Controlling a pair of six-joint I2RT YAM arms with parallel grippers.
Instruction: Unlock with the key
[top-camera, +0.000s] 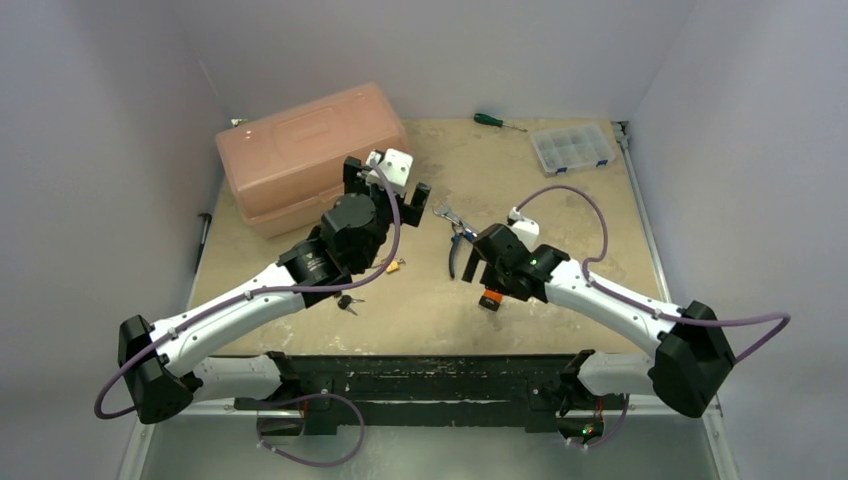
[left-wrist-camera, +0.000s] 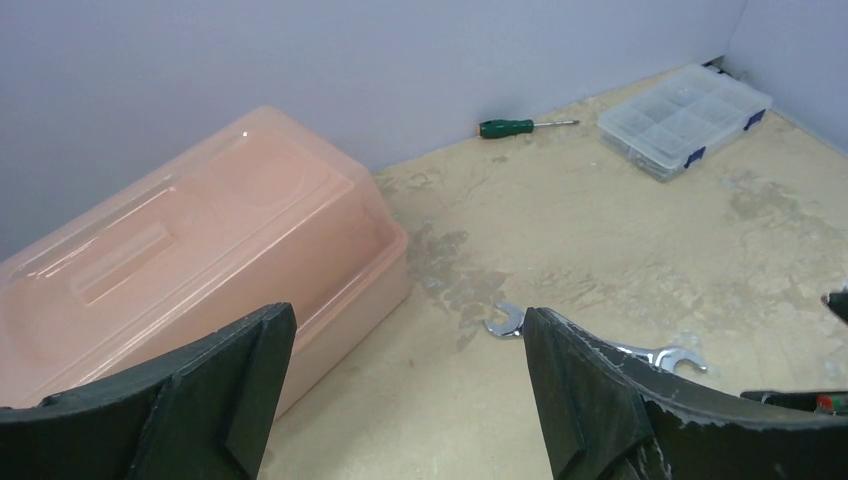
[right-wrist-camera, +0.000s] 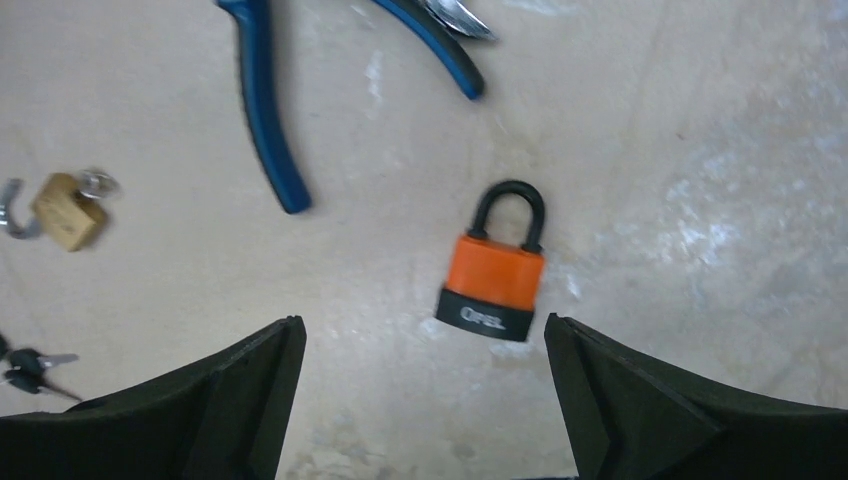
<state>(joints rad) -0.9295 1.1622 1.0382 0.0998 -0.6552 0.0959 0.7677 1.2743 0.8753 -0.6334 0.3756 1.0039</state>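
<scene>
Orange padlock (right-wrist-camera: 495, 275) lies under the right gripper (right-wrist-camera: 422, 345), jaws spread; descend straight, pinch its body. Left gripper (left-wrist-camera: 410, 325) gapes empty.

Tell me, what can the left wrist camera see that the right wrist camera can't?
Only the left wrist view: pink box, green screwdriver, clear parts case. Only the right wrist view: orange padlock, brass padlock, blue-handled pliers, keys. Both: the tan table, wrench, plus an open gripper each, the left gripper and the right gripper.
</scene>
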